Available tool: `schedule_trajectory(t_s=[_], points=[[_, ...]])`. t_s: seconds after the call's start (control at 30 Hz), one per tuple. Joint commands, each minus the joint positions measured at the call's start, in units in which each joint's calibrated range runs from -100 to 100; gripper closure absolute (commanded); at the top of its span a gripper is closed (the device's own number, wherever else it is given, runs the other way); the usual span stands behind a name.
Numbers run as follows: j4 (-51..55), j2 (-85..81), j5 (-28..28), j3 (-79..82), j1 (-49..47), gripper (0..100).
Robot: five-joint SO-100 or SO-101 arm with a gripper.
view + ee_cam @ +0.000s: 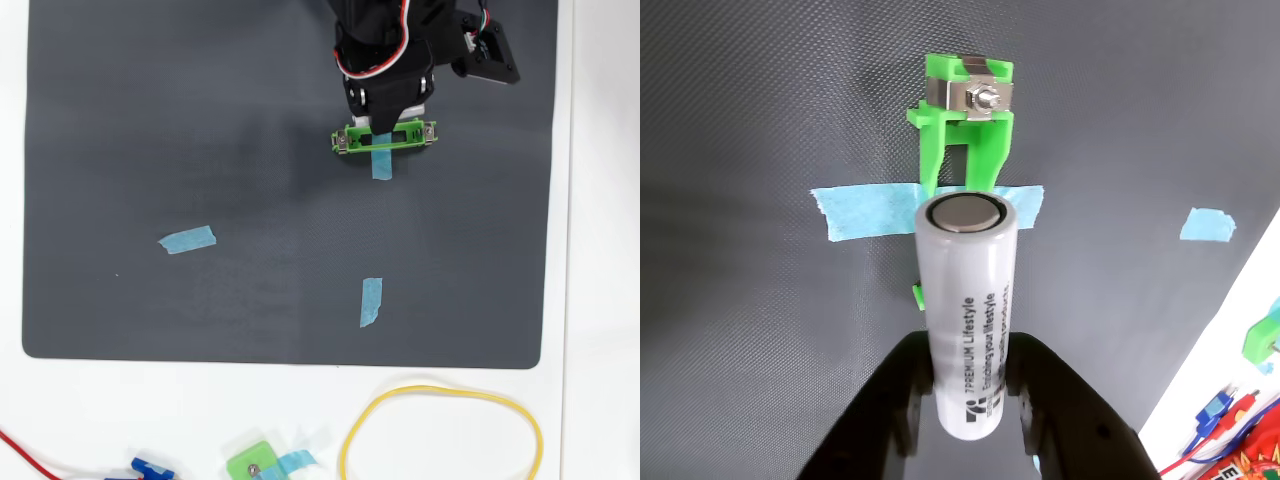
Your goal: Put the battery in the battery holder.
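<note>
In the wrist view my gripper (972, 375) is shut on the battery (968, 300), a white cell with black print, its flat metal end facing toward the camera. The black fingers (908, 385) clamp its lower half. The battery holder (998, 150), bright green with a silver contact and screw at its far end, lies just beyond and beneath the battery, roughly in line with it; its near end is hidden behind the cell. In the overhead view the gripper (385, 112) hangs directly over the holder (420, 133), and the battery is partly hidden under the arm.
The holder is taped to a dark mat (200, 150) by a blue strip (865, 212). Two more tape pieces (187, 239) (371, 301) lie on the mat. On the white table in front are a yellow loop (440, 430), a small squarish green piece (255, 465) and wires (30, 455).
</note>
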Motion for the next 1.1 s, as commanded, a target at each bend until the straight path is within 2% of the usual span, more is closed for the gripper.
schedule_trajectory(t_s=[0.0, 0.73, 1.07], points=[[-2.06, -1.34, -1.55, -0.48, -3.28, 100], [-2.59, 5.99, -1.34, -2.6, -3.39, 100], [-9.93, 6.08, -1.76, -1.72, -3.28, 100]])
